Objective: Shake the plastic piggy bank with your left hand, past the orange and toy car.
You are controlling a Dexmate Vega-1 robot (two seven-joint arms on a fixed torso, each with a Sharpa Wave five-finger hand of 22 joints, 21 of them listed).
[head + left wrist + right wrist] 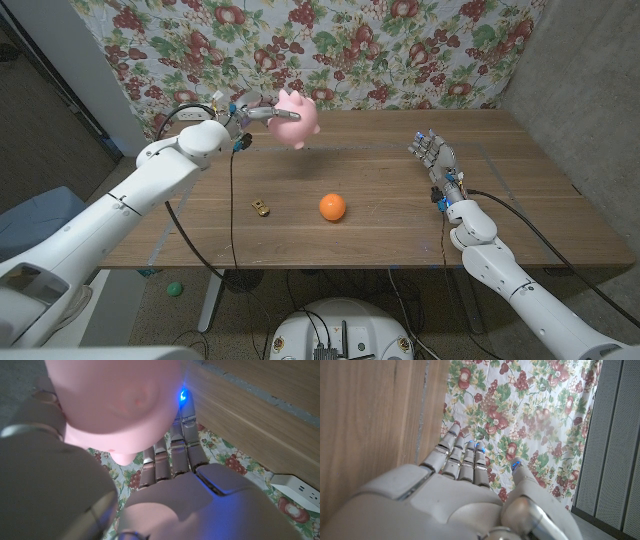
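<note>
In the head view the orange (332, 207) sits mid-table with the toy car (261, 208) at its nine o'clock, and at eleven o'clock the left hand (262, 115) grips the pink piggy bank (297, 118) aloft, its long axis tilted with one end dipping toward five o'clock, while the right hand (433, 155) stands empty at two o'clock, fingers apart; the left wrist view shows the piggy bank (120, 402) against that hand's fingers (170, 457); the right wrist view shows the right hand (465, 490) with fingers straight, holding nothing.

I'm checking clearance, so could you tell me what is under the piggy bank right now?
The left hand holds the piggy bank in the air; under it lies bare table. Its underside cannot be seen.
</note>
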